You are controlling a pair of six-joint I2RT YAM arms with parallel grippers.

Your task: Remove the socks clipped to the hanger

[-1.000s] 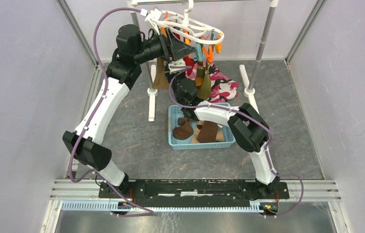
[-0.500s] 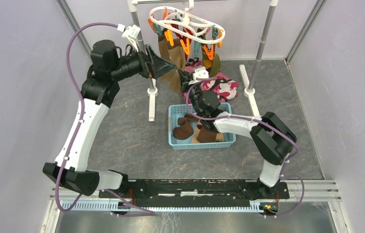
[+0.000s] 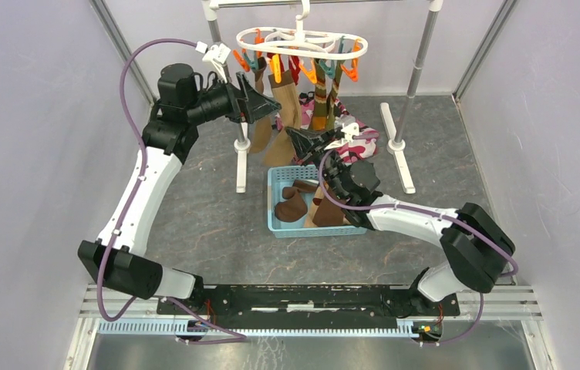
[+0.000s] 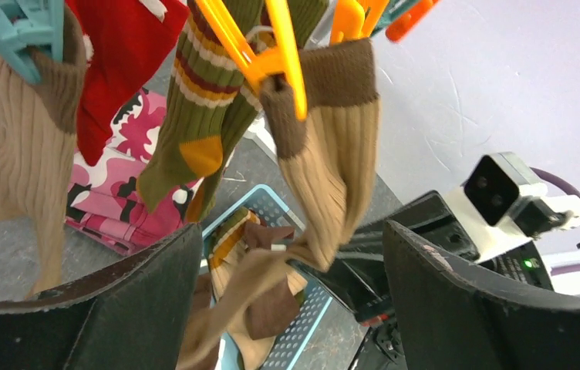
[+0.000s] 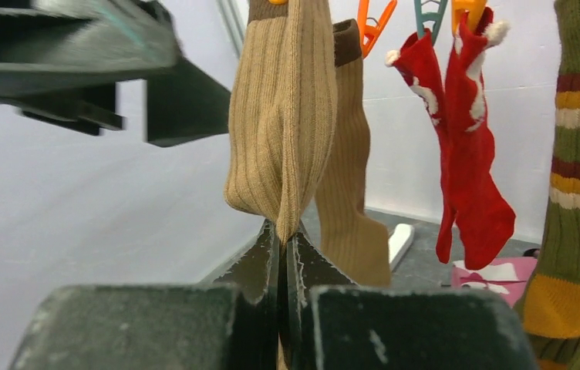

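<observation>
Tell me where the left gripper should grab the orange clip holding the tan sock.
Likely the orange clip by its two splayed handles above the pivot, coming straight on from the wrist camera's side; squeezing them should open its bite on the tan sock.

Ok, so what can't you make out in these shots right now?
Right wrist view: the top edge cuts off nearly all of the orange clip holding the tan sock that the right tool pinches.
Left wrist view: the frame of the hanger lies beyond the top edge.
Top view: the socks overlap under the hanger, so their count is unclear; the right arm hides part of the basket.
</observation>
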